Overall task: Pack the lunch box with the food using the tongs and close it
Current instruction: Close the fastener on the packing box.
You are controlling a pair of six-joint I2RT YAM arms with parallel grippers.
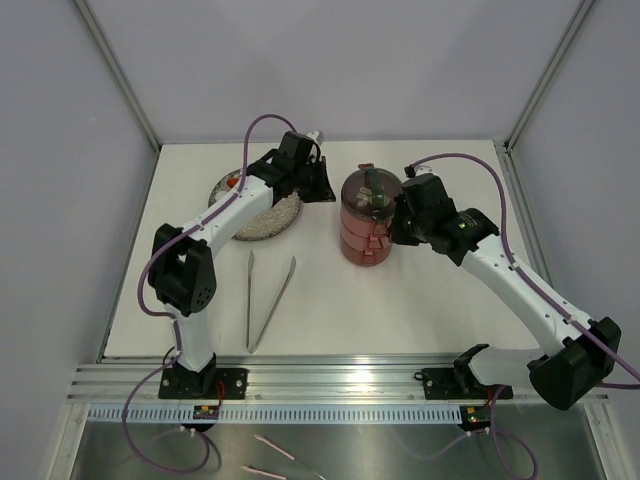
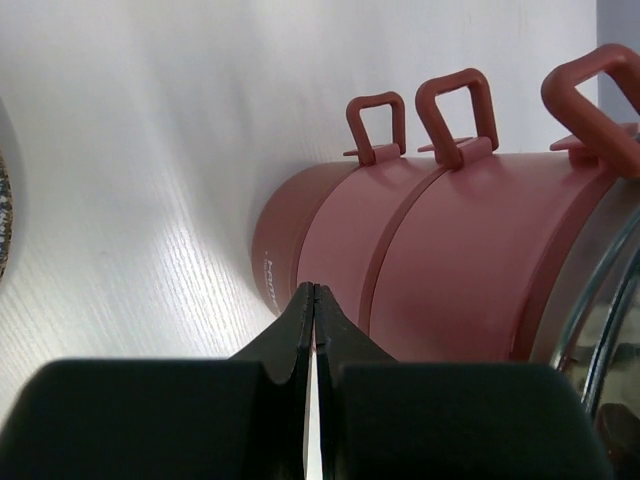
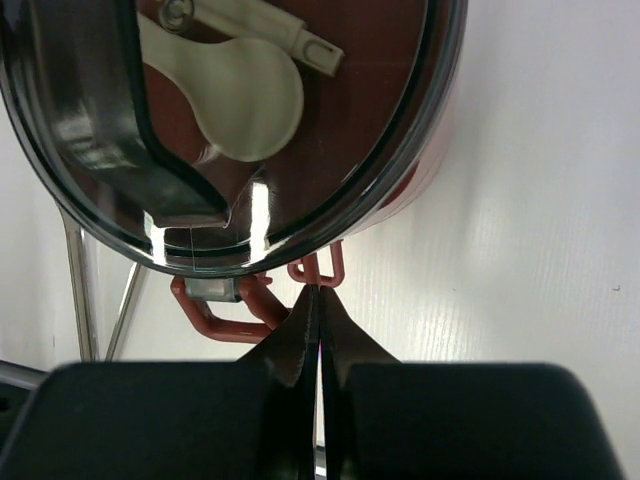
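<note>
Seen from above, the left arm [image 1: 215,222] covers most of the plate [image 1: 275,222]. One orange piece of food [image 1: 232,183] shows there, and I cannot tell if more lies under the arm. The lunch box [image 1: 365,225] stands stacked between both grippers. The left gripper [image 2: 314,292] is pressed together and empty, with the red tiers just ahead of its tips. The right gripper [image 3: 319,292], also together and empty, points at a red loop handle [image 3: 338,263]; contact is unclear. The right wrist camera shows a white spoon [image 3: 225,95] under the clear lid [image 3: 370,120]. The tongs [image 1: 268,300] lie well apart from both jaws.

Left arm [image 1: 215,225] reaching forward, left gripper [image 2: 314,292] closed tight, right arm [image 1: 510,275] angled inward, right gripper [image 3: 318,295] closed tight
</note>
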